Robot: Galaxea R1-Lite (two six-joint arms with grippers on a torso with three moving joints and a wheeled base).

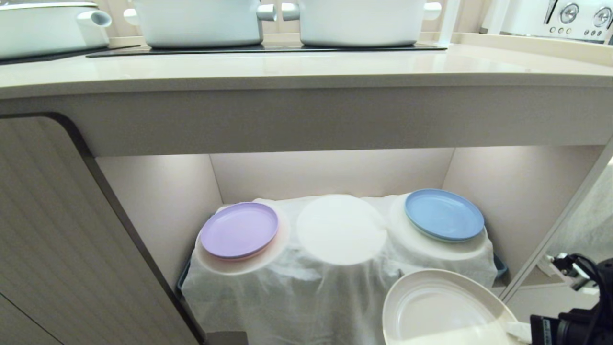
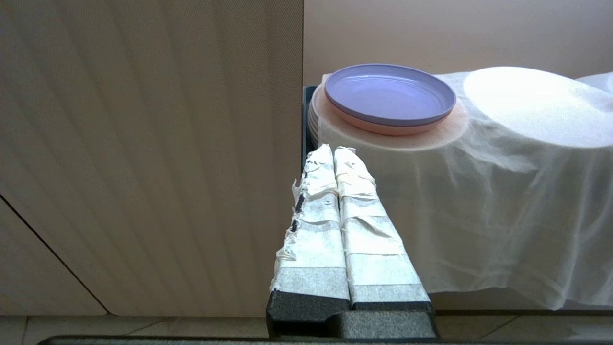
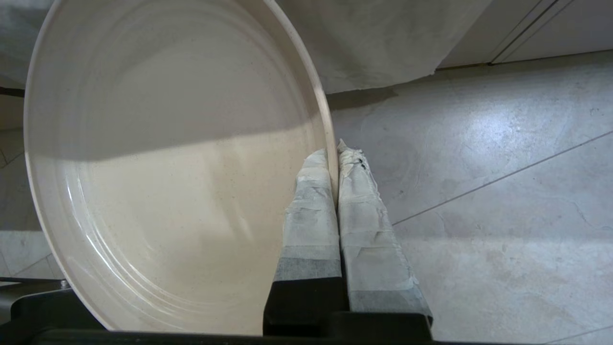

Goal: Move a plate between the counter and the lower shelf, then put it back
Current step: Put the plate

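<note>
**Inspector:** While the plate (image 1: 443, 309) hangs low and in front of the shelf (image 1: 167, 201), where does it lie from the right gripper (image 3: 336, 158)?

**Assistant:** On the inner side, toward the robot's middle. The fingers are pinched on its right rim, so the whole disc reaches leftward from the grip, over the floor and clear of the cloth (image 1: 297, 297).

**Inspector:** Free spot?

**Assistant:** The middle pad (image 1: 341, 229), up and left of the plate. The counter (image 1: 306, 72) is well above.

**Inspector:** Left gripper (image 2: 334, 151)?

**Assistant:** Closed on nothing, near the lilac plate (image 2: 389, 93); the right arm is likely the working one.

Right pincer (image 3: 335, 148) clamped on rim; left pincer (image 2: 335, 151) closed.
</note>
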